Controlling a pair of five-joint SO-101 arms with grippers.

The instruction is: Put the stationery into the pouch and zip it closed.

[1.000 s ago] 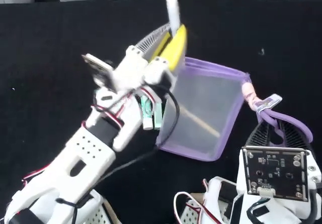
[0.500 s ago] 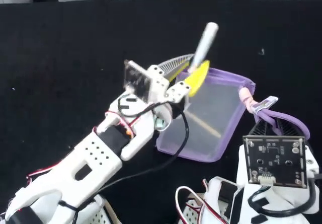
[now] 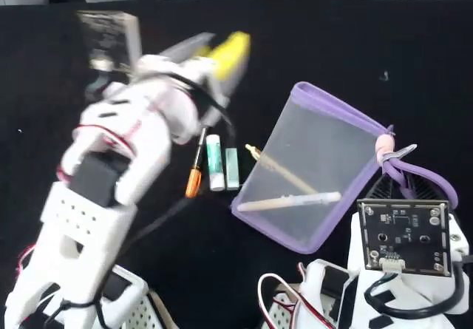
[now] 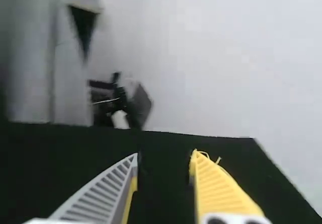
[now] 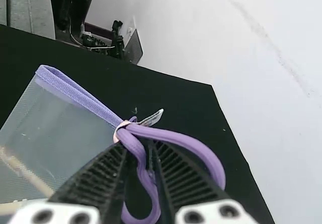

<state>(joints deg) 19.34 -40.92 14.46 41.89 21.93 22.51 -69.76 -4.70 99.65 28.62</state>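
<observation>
The translucent pouch [image 3: 314,151] with purple trim lies open on the black table. Inside it lie a white pen [image 3: 290,202] and a wooden pencil [image 3: 279,168]. An orange-tipped pen [image 3: 194,172], a white-and-green stick [image 3: 214,163] and a green eraser [image 3: 232,168] rest just left of the pouch. My left gripper [image 3: 218,45] [image 4: 163,157] is lifted above the table, open, nothing between its grey and yellow fingers. My right gripper [image 3: 405,181] [image 5: 146,146] is shut on the pouch's purple strap [image 5: 173,141] at the zipper corner, with the pouch [image 5: 55,118] stretching away from it.
The black cloth [image 3: 355,55] covers the whole table. The left arm's white body [image 3: 111,174] hangs over the table's left part. The right arm's camera board [image 3: 405,239] sits at the front right.
The left gripper let go of the white pen, which now lies inside the pouch. The left arm moved slightly to the left. The pouch shifted a little to the right.
</observation>
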